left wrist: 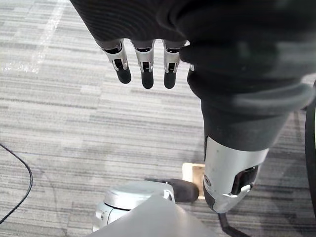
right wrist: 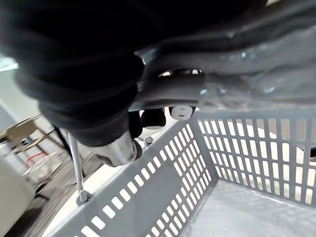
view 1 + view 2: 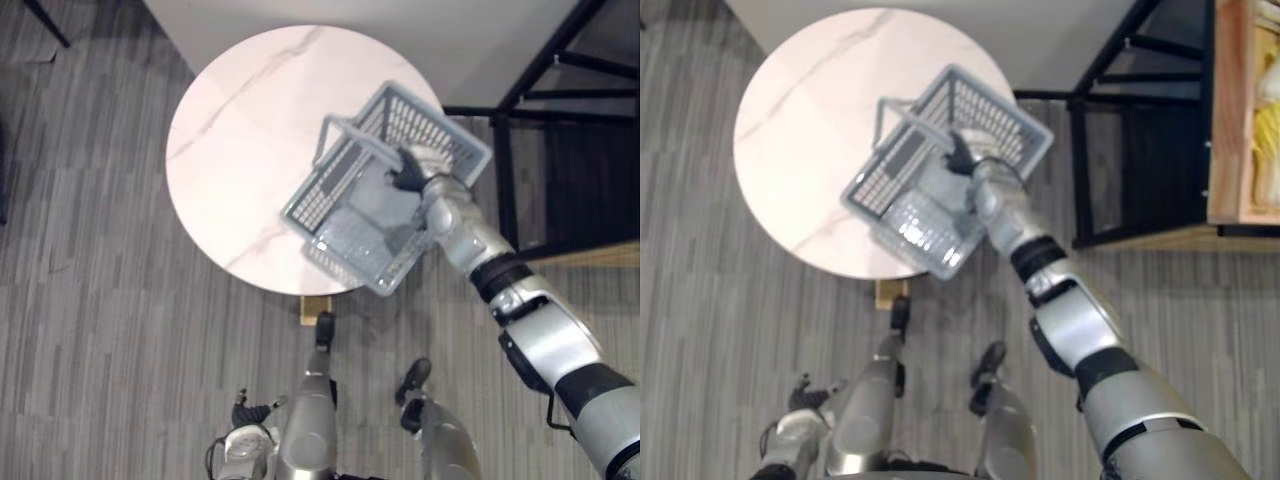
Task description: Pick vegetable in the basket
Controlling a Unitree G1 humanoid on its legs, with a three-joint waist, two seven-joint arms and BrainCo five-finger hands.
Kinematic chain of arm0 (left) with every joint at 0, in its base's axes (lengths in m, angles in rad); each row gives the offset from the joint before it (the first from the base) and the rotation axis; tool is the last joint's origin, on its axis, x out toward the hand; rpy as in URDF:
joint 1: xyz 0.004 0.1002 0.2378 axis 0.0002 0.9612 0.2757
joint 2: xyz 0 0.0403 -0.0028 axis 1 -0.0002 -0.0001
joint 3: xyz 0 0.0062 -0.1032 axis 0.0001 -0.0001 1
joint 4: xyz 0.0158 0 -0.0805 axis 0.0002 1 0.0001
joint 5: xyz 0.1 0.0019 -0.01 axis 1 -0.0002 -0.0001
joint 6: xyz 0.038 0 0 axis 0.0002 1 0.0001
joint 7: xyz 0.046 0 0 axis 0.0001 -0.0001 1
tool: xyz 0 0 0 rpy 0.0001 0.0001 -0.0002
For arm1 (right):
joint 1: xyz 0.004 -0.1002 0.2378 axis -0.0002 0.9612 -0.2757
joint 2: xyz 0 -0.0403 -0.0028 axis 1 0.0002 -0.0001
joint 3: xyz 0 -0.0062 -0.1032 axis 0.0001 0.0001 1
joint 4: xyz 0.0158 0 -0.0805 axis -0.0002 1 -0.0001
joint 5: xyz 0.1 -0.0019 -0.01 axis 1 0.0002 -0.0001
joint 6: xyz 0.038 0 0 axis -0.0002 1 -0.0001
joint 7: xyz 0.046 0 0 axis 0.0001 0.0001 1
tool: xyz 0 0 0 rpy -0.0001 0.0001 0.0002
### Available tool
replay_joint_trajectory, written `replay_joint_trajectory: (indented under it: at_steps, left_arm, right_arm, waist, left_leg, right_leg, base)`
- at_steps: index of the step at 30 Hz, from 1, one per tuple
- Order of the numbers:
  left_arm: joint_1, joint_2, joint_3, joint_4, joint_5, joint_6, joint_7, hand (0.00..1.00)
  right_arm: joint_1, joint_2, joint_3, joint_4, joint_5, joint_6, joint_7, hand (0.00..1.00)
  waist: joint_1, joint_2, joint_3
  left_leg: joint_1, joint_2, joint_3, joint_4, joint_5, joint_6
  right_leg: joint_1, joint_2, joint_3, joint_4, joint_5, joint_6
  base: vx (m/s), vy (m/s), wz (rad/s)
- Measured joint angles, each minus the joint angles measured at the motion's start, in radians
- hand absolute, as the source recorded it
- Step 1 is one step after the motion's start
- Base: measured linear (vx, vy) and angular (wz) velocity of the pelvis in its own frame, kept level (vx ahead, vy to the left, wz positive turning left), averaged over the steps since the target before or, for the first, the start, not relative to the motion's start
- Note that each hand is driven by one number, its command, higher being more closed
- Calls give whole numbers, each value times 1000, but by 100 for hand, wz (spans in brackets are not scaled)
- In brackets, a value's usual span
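A grey slotted plastic basket (image 3: 350, 220) hangs tilted from my right hand over the right edge of the round white marble table (image 3: 240, 130), its near corner past the rim. My right hand (image 3: 408, 172) reaches in over the basket's right side. In the right wrist view its fingers (image 2: 153, 118) curl round a grey handle bar (image 2: 163, 96) above the basket's wall (image 2: 148, 192). The basket floor that shows there is bare, and I see no vegetable in it. A second handle (image 3: 350, 135) stands up on the basket's left side. My left hand (image 3: 245, 440) hangs low by my side with straight fingers (image 1: 143, 69).
A black metal rack (image 3: 1140, 130) stands right of the table. Beside it is a wooden crate (image 3: 1230, 110) holding pale yellow things (image 3: 1265, 100). Grey striped carpet (image 3: 90, 330) surrounds the table.
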Motion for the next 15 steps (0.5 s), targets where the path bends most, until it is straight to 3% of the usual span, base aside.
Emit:
replay_joint_trajectory:
  at_steps: [3, 6, 9, 13, 15]
  left_arm:
    - [14, 8, 2, 8, 10, 7, 0, 0]
    - [26, 14, 10, 10, 43, 11, -2, 0]
    - [53, 27, 11, 10, 46, 21, -6, 0]
    - [70, 33, 11, 15, 85, 23, -22, 0]
    - [85, 35, 11, 29, 87, 28, -26, 0]
  right_arm:
    - [90, -11, 96, -99, -14, -50, 25, 100]
    - [163, -40, 174, -152, -46, -93, 49, 100]
    - [227, -63, 231, -177, -70, -111, 81, 100]
    - [322, -124, 254, -253, -71, -139, 115, 100]
    - [354, -140, 256, -277, -69, -141, 127, 100]
  waist:
    - [-26, -14, -20]
    - [-30, -33, -58]
    - [-47, -56, -110]
    - [-52, -65, -136]
    - [-75, -64, -164]
  left_leg:
    - [16, 5, 25, 0, -6, -7]
    - [34, 11, 50, 0, -11, -6]
    - [50, 17, 70, 0, -16, -10]
    - [91, 20, 103, 0, -28, -11]
    - [98, 21, 111, -1, -31, -11]
  right_leg:
    - [-1, 3, 21, 3, -1, -1]
    - [-1, 10, 47, 3, -1, -1]
    - [4, 15, 61, 3, -2, -3]
    - [21, 20, 95, -4, -2, -3]
    - [27, 23, 105, -17, 0, 1]
  base:
    - [15, -25, -25]
    - [37, -23, -23]
    - [49, -28, -15]
    - [11, -6, -26]
    - [16, -1, -17]
